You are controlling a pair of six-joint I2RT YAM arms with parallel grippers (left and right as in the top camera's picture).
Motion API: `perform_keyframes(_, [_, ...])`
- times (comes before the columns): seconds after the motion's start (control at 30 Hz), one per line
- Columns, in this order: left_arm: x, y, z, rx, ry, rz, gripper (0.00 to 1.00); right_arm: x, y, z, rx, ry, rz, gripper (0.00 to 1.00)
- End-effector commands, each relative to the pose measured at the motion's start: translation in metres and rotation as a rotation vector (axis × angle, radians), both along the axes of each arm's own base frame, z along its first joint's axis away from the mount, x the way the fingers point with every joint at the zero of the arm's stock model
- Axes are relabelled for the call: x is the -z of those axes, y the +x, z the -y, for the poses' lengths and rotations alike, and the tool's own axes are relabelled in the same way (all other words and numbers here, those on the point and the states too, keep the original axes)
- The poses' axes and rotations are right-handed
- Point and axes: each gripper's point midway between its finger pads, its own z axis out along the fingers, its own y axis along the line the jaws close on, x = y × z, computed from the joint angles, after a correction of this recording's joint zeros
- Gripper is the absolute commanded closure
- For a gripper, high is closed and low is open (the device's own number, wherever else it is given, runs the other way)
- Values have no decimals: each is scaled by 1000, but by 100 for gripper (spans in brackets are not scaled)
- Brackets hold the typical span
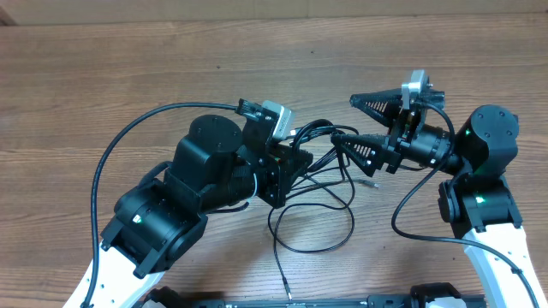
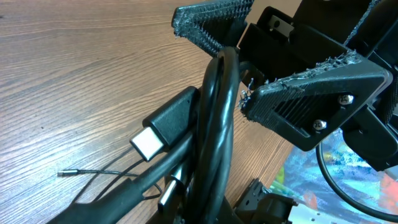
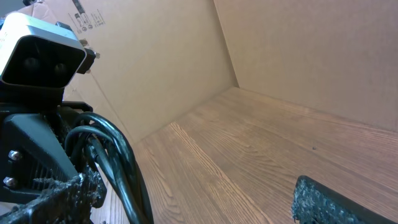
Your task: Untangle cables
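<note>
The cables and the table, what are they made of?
The cables look like cords coated in rubber or plastic. They are smooth, black and a little shiny, and they bend easily into loops. One plug has a pale, bright end that may be metal. The table looks like wood or a wood-print laminate. Brown grain lines show, but I can't tell which it is.

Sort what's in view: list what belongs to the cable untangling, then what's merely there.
Part of the job:
- cables, bundled and in loose loops
- left gripper, closed, right by the bundle
- right gripper, open beside the bundle

Merely there:
- wooden table
- arm wires, thicker and fixed to the robot
- cardboard wall
</note>
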Motion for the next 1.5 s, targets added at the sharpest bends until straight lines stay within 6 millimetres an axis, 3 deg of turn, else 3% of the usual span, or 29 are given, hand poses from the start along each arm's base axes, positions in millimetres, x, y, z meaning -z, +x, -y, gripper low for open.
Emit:
perform_keyframes(0.0, [-9, 1, 1, 7, -16, 30, 96, -8, 1, 1, 11, -1, 28, 0])
perform_keyframes(0.63, [-11, 2, 1, 8, -23, 36, 96, -5, 7, 4, 52, -5, 13, 0])
perform_keyframes(0.87, [-11, 2, 1, -3, -32, 18, 96, -12, 7, 4, 50, 6, 47, 0])
perform_keyframes(1.07, [-11, 4, 1, -11, -30, 24, 96, -12, -9, -3, -52, 8, 41, 0])
perform_keyframes(1.47, [-11, 5, 0, -21, -27, 28, 96, -12, -18, -6, -107, 10, 40, 0])
